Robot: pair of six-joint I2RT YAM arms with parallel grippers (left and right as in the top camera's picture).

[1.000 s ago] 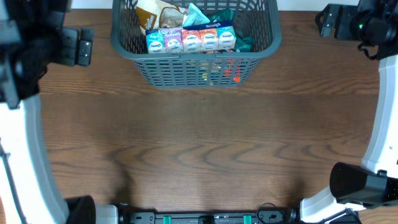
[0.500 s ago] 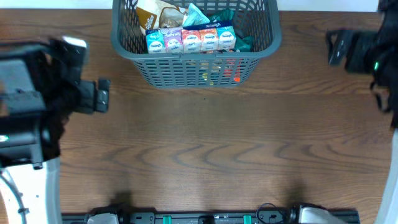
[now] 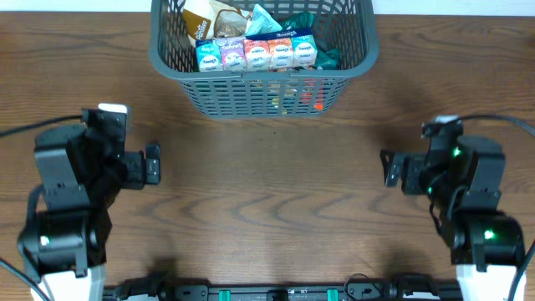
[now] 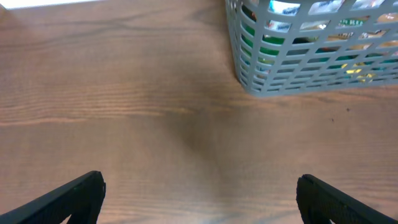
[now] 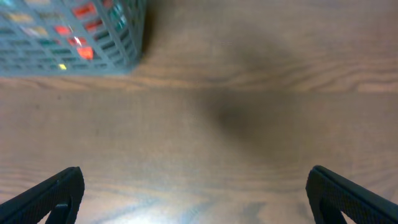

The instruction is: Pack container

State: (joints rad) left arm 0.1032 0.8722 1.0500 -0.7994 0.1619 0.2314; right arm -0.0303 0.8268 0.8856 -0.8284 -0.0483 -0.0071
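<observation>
We list one large dark grey plastic lattice basket, the container (image 3: pixel 261 92), at the far middle of the brown wooden table (image 3: pixel 267 209), stocked with a row of small colourful cartons (image 3: pixel 257 53); we judge packing near done. Left gripper (image 3: pixel 151 163) and right gripper (image 3: pixel 389 170): jaws spread wide, empty, low over bare wood either side, well clear of the basket.

Left gripper (image 3: pixel 152 163) and right gripper (image 3: pixel 388 169) both gape wide and empty, pointing down toward the table.
</observation>
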